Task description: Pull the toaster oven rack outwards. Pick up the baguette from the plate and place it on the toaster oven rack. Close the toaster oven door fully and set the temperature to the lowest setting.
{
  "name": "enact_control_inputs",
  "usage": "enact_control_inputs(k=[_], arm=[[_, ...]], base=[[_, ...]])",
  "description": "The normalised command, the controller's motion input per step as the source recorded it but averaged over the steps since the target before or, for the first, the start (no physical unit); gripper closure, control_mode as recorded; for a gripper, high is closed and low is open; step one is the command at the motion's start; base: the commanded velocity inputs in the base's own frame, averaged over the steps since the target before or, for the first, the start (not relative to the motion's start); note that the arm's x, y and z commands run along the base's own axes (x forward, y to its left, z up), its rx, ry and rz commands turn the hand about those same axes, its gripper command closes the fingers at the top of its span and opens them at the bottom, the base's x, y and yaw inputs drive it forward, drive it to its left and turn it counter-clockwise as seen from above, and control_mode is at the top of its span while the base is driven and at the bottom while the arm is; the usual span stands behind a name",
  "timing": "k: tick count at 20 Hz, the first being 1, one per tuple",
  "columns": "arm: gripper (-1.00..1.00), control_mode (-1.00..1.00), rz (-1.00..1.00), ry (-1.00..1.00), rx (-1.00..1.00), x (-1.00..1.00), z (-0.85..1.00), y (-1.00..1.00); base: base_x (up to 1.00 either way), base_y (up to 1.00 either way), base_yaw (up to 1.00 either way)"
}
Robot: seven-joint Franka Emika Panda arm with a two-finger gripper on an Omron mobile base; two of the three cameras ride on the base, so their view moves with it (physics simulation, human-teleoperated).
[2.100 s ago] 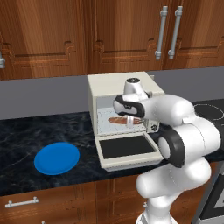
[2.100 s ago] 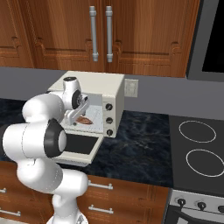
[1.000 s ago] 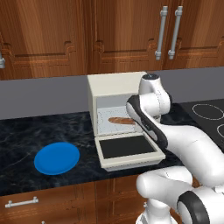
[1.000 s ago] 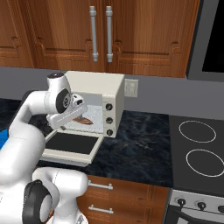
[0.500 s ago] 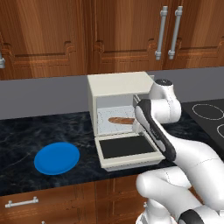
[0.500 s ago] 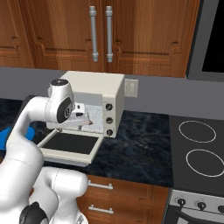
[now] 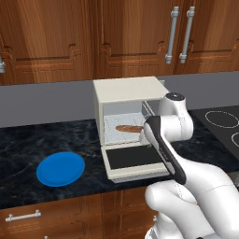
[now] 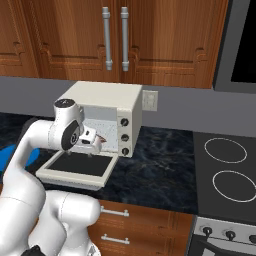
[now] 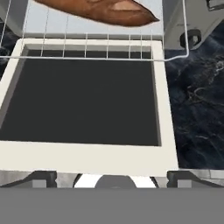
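Observation:
The cream toaster oven (image 7: pixel 127 91) stands on the counter with its door (image 7: pixel 133 158) dropped flat, dark glass pane (image 9: pixel 83 100) facing up. The brown baguette (image 7: pixel 129 128) lies on the wire rack (image 9: pixel 109 58), whose front edge reaches just over the door's hinge side. My gripper (image 8: pixel 91 150) hangs above the open door, pointing down at it. It is open, its dark fingertips (image 9: pixel 43 177) wide apart with nothing between them. The blue plate (image 7: pixel 60 168) lies bare on the counter to the oven's left.
Three knobs (image 8: pixel 124 136) run down the oven's right panel. Stove burners (image 8: pixel 227 150) lie to the right of the dark marble counter (image 7: pixel 28 144). A wall outlet (image 8: pixel 150 100) sits behind the oven, and wooden cabinets hang above.
My hand has drawn back out of the oven cavity and now sits over the open door. The baguette stays on the rack and the arm hangs in front of the oven.

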Motion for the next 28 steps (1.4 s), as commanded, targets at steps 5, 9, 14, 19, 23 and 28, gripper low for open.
enact_control_inputs(k=[5, 9, 14, 19, 23, 28], arm=[[-1.0, -1.0, -0.15, 0.0, -0.04, 0.04, -0.31, 0.0], [-1.0, -1.0, -0.11, 0.0, -0.07, 0.37, -0.02, 0.0], [-1.0, -1.0, -0.08, -0.02, -0.04, 0.53, -0.09, 0.0], [-1.0, -1.0, -0.02, -0.02, 0.0, 0.52, -0.13, 0.0], [-1.0, -1.0, 0.0, 0.0, 0.0, 0.34, -0.09, 0.0], [-1.0, -1.0, 0.0, 0.0, 0.0, 0.34, -0.18, 0.0]], base=[[0.0, 0.0, 0.0], [0.0, 0.0, 0.0], [0.0, 0.0, 0.0], [0.0, 0.0, 0.0], [0.0, 0.0, 0.0], [0.0, 0.0, 0.0]])
